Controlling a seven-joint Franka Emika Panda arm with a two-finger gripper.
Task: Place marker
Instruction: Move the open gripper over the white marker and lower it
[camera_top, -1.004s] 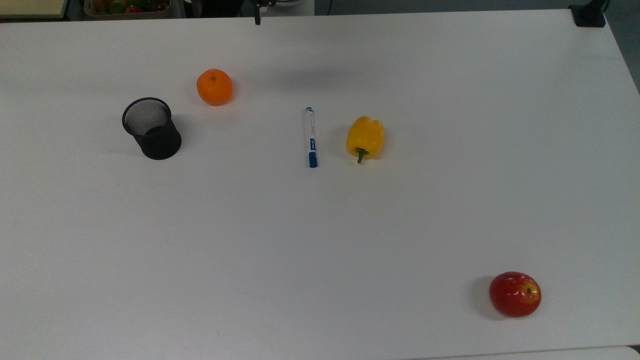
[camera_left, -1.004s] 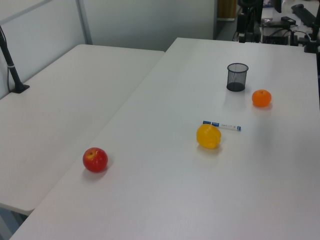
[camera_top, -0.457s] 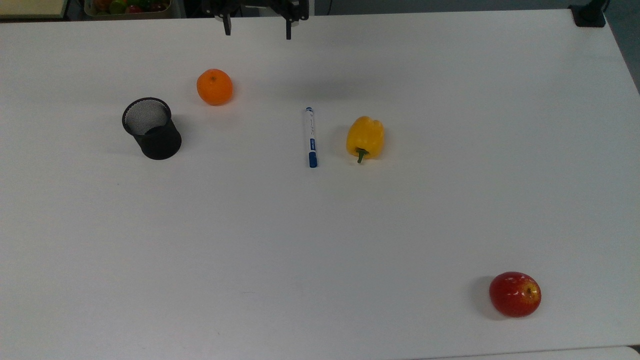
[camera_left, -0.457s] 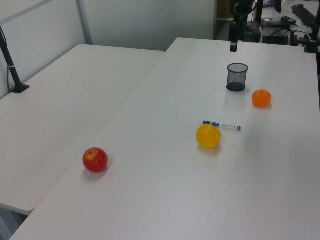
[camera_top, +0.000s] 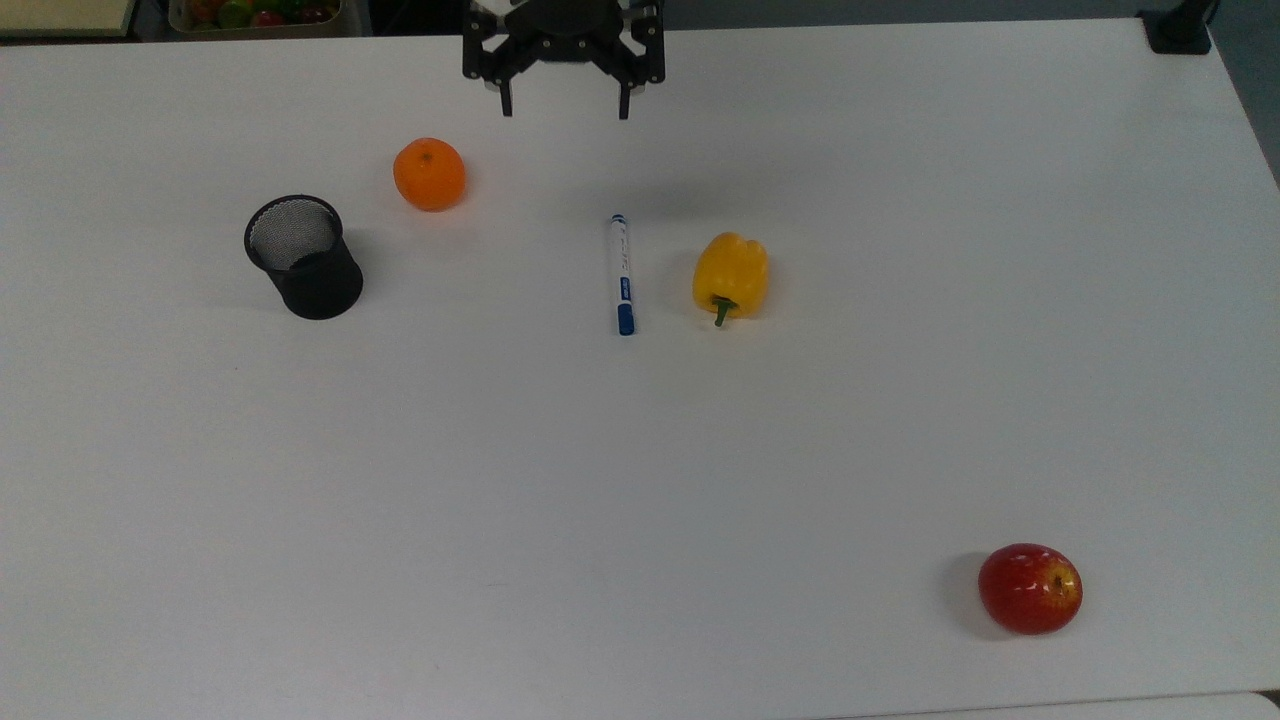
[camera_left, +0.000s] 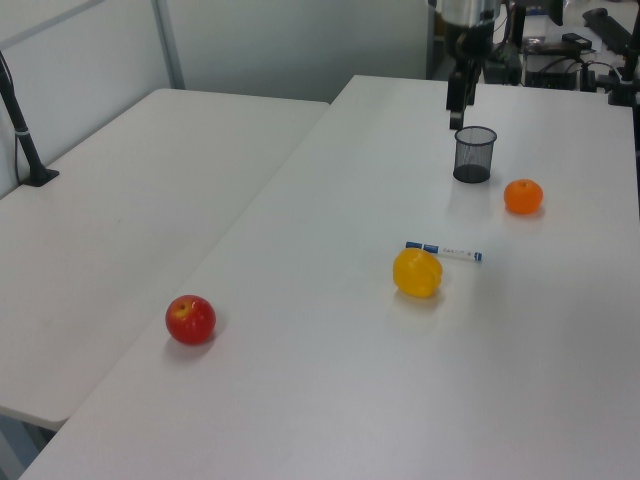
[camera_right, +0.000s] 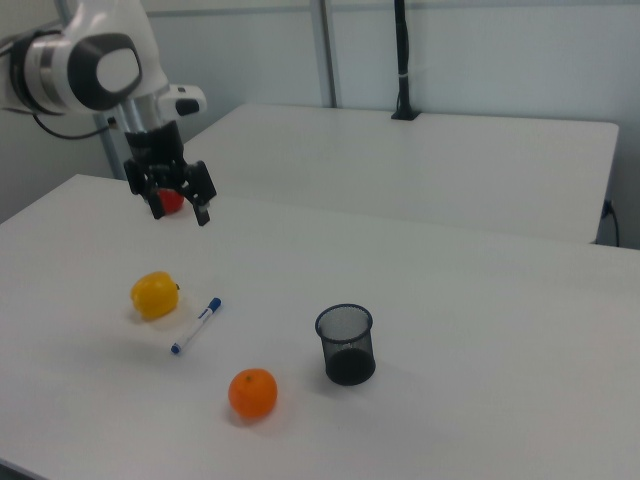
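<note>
Nearest the top view's lower edge: a red apple (camera_top: 1030, 589), alone, well apart from everything else on the white table (camera_top: 640, 480).

Mid-table: the marker (camera_top: 621, 273) lies flat, its long axis running toward and away from me in the top view, blue cap at the near end, small blue tip at the far end. A yellow pepper (camera_top: 731, 276) sits just beside it on the top view's right, not touching. On the top view's left, well apart, a black mesh cup (camera_top: 303, 256) stands upright with its mouth open; an orange (camera_top: 429, 174) sits near the cup, a little farther back.

Far edge: my gripper (camera_top: 563, 105) hangs above the table, fingers spread wide and holding nothing, clear of the marker and short of it.

Handling notes (judgement): marker should be light, rigid, round and smooth, so liable to roll or slip if pinched off-centre. Best hold looks to be across the white barrel near the blue label band, roughly mid-length, fingers closing across its width. The pepper side leaves less finger room; watch that. The cup looks the likely destination.
</note>
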